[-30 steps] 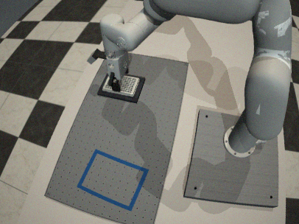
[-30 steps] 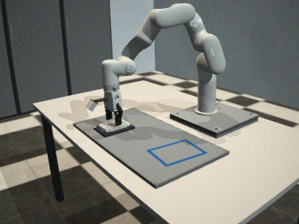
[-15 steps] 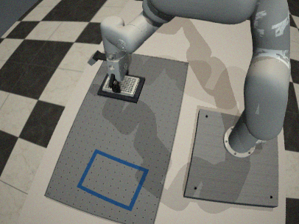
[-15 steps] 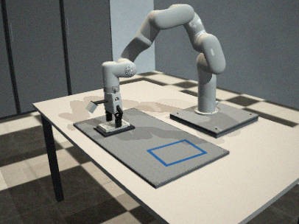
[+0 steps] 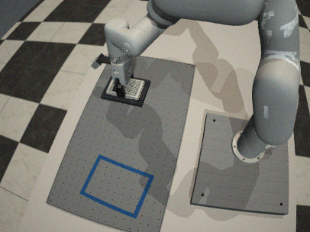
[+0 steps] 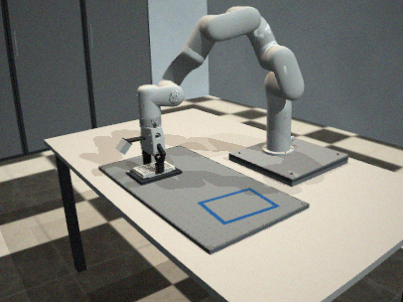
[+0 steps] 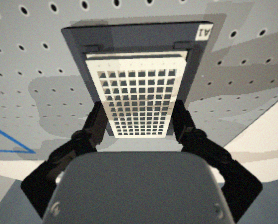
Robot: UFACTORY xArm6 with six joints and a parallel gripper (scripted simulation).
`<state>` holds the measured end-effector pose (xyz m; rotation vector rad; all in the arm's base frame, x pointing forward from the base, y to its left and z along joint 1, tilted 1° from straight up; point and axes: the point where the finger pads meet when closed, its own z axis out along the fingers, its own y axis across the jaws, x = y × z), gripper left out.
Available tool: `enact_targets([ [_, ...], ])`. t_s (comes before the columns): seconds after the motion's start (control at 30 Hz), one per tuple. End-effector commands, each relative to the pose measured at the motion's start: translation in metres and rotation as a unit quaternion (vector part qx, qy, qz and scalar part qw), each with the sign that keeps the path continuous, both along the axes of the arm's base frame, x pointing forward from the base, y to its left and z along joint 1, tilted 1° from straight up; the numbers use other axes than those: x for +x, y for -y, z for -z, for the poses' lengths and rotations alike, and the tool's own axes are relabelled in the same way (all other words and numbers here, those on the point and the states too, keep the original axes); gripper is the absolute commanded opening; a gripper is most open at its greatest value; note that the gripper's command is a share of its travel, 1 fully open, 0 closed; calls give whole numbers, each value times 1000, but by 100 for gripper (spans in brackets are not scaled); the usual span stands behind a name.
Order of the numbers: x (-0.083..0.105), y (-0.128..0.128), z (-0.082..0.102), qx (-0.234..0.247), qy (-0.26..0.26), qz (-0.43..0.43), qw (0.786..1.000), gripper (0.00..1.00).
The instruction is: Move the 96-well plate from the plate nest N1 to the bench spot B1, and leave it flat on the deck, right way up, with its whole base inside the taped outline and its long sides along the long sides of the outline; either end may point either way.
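While wide open, one gripper (image 7: pixel 139 117) astride one 96-well plate (image 7: pixel 137 97).

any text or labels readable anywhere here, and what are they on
"A1", seen upside down in the wrist view, on a small pale tag at a corner of the plate nest.
The arm carries pale markings, too blurred to read.
No text shows on the 96-well plate, the deck or the taped outline.

The 96-well plate (image 7: pixel 136 97) looks like matt white plastic, its nest (image 7: pixel 135 36) matt black. The perforated deck (image 5: pixel 114 162) reads as dull grey metal, the counter (image 6: pixel 347 212) smooth and cream, the gripper (image 7: pixel 137 127) fingers matt black.
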<state>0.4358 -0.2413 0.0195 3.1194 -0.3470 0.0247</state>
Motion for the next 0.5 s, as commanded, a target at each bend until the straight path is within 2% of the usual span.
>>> enact_targets([
  [0.0, 1, 1, -2, -1, 2, 0, 1000, 100],
  [0.33, 1, 1, -2, -1, 2, 0, 1000, 100],
  [0.37, 1, 1, -2, -1, 2, 0, 1000, 0],
  [0.47, 1, 1, -2, -1, 2, 0, 1000, 0],
])
